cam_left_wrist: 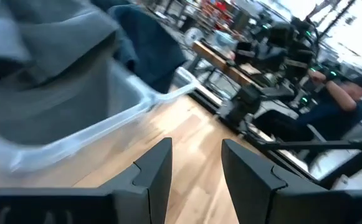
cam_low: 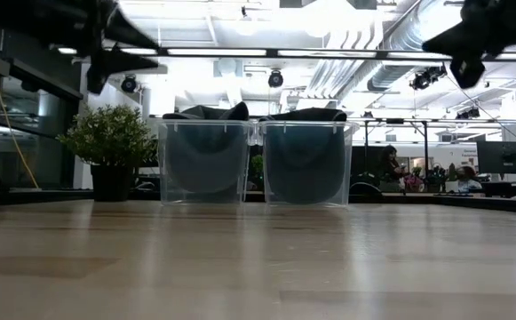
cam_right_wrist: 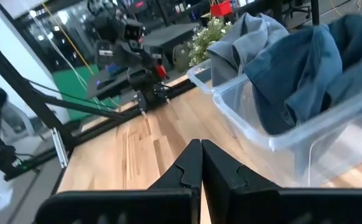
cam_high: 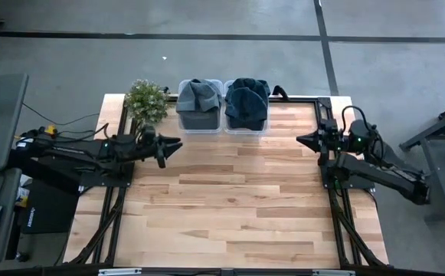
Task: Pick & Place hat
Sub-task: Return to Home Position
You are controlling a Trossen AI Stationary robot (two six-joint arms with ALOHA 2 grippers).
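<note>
A pale wooden counter (cam_high: 230, 199) stands on a gray concrete floor, and the low view looks past it into a bright workshop with ceiling ducts and desks. At the counter's far edge two clear bins sit side by side, touching. The left transparent bin (cam_low: 170, 160) holds gray caps (cam_high: 199, 93) piled above its rim. The right transparent bin (cam_low: 346, 160) holds blue caps (cam_high: 247, 98), also heaped over the top. A small potted plant (cam_high: 147, 100) stands just beside the left bin. The left arm (cam_high: 76, 157) reaches in from the left edge. The left fingers (cam_left_wrist: 156, 171) hang above the wood near the plant, spread apart and holding nothing. The right arm (cam_high: 383, 175) mirrors it on the opposite edge. The right fingers (cam_right_wrist: 190, 168) are pressed together, empty, raised off the counter.
</note>
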